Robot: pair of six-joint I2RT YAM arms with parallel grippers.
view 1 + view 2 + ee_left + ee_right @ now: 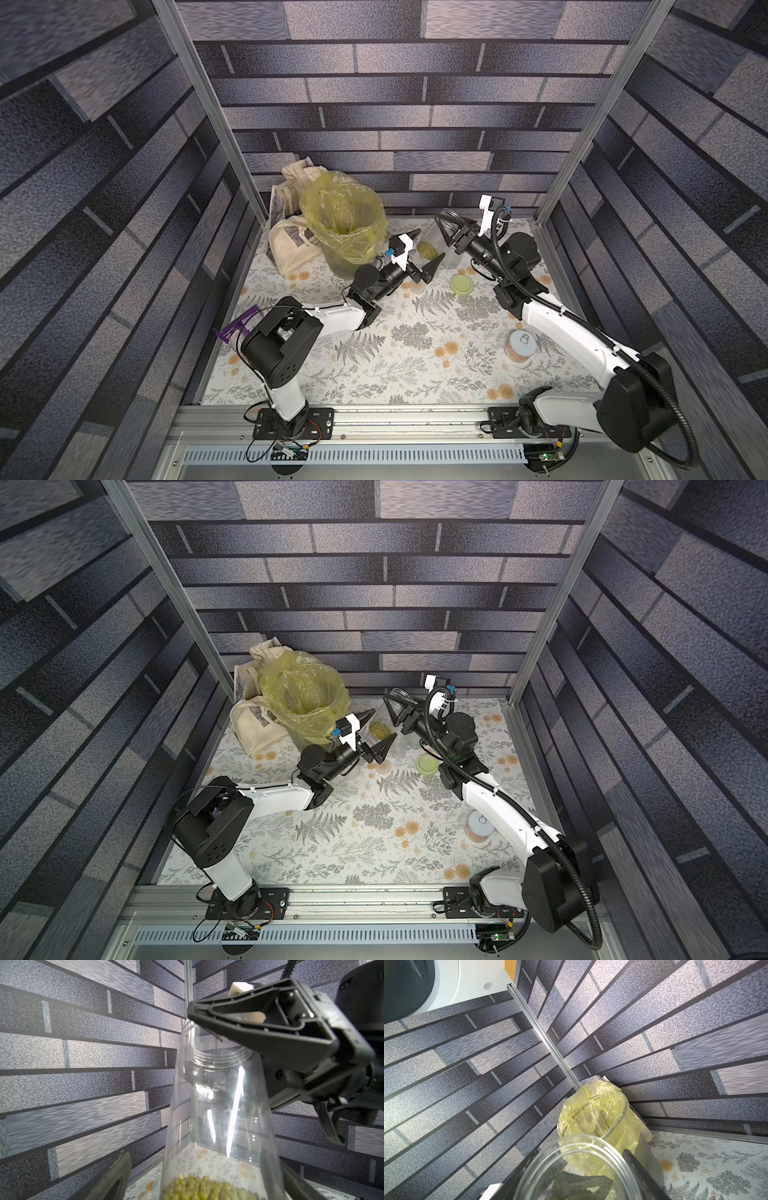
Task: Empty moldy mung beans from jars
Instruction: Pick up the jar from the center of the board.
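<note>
My right gripper [443, 231] is shut on a clear, lidless jar [218, 1095] just below its open neck, holding it off the table beside the bin. A small heap of olive-green mung beans [427, 249] lies at the jar's closed end. In the right wrist view the jar's open rim [571, 1141] sits between the right gripper's [577, 1159] dark fingers. My left gripper [424, 252] is open and straddles the bean end of the jar. Its fingers [116, 1176] stand off the jar's wall, with a gap showing. The beans [207, 1188] lie between them.
A grey mesh bin with a yellow bag [343, 216] stands at the back left, with a cream tote bag [291, 249] behind it. A pale green lid [461, 285] and another clear jar [452, 258] sit near the right arm. A pinkish can [521, 345] stands to the right.
</note>
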